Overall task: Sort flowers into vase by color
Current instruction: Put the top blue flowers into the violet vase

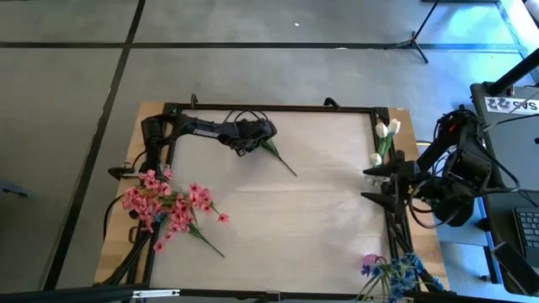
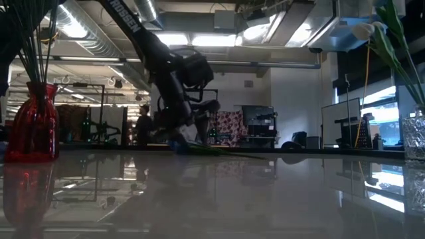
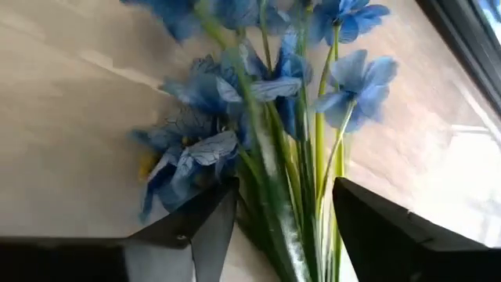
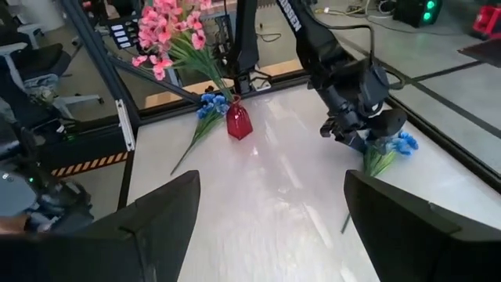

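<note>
Blue sprig [image 1: 278,155] blooms under end effector [image 1: 244,140]

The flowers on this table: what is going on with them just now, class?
The left claw stands open astride the stems of a blue sprig lying on the table, not yet closed on it. The right claw waits open at the table's right edge. Pink flowers stand in a red vase; white buds and more blue flowers are along the right side.
</note>
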You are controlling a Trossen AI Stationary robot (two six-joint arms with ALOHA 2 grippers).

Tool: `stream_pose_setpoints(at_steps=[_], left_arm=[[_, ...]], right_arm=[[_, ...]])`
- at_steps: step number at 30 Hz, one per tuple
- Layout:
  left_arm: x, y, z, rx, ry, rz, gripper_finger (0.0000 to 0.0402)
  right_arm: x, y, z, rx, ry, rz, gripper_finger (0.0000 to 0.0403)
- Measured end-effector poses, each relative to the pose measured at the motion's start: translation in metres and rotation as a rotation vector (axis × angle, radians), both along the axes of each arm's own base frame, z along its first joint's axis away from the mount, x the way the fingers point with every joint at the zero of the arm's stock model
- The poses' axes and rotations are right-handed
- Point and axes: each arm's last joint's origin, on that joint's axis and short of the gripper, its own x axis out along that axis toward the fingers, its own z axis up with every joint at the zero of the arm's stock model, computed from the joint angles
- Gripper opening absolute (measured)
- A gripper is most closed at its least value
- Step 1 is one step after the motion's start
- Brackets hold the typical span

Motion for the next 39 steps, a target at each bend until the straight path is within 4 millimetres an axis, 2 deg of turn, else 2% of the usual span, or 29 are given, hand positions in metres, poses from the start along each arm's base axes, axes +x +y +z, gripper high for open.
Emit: stream_pose_setpoints(at_steps=[4,9,13,16,21,25,28,31,34,39], left_arm=[[0.006,0.002,-0.007,-0.008,-0.055,-0.002,0.0171],[0.005,0.005,-0.007,-0.002,-0.077,0.043,0.0078],[0.008,0.008,0.002,0.056,-0.104,-0.033,0.0013],[0.017,0.008,0.029,0.164,-0.145,-0.135,0.0012],[0.030,-0.004,0.099,0.417,-0.256,-0.284,0.0009],[0.035,-0.034,0.172,0.722,-0.397,-0.430,0.0006],[0.036,-0.070,0.210,0.932,-0.483,-0.562,0.0006],[0.041,-0.106,0.229,1.078,-0.563,-0.702,0.0006],[0.042,-0.135,0.240,1.143,-0.656,-0.796,0.0006],[0.042,-0.168,0.243,1.195,-0.681,-0.880,0.0006]], right_arm=[[0.007,-0.004,0.000,0.036,0.029,-0.013,0.0316],[0.016,-0.009,0.000,0.054,0.072,0.000,0.0316],[0.023,-0.012,0.004,0.041,0.051,0.003,0.0316],[0.027,-0.014,0.007,0.037,0.031,-0.005,0.0316],[0.037,-0.021,0.009,0.030,0.008,-0.064,0.0316],[0.046,-0.032,0.009,0.086,-0.011,-0.168,0.0316],[0.055,-0.041,0.009,0.104,-0.019,-0.253,0.0316],[0.065,-0.048,0.009,0.131,-0.035,-0.299,0.0316],[0.077,-0.054,0.012,0.156,-0.044,-0.254,0.0316],[0.103,-0.054,0.015,0.146,-0.064,-0.091,0.0316]])
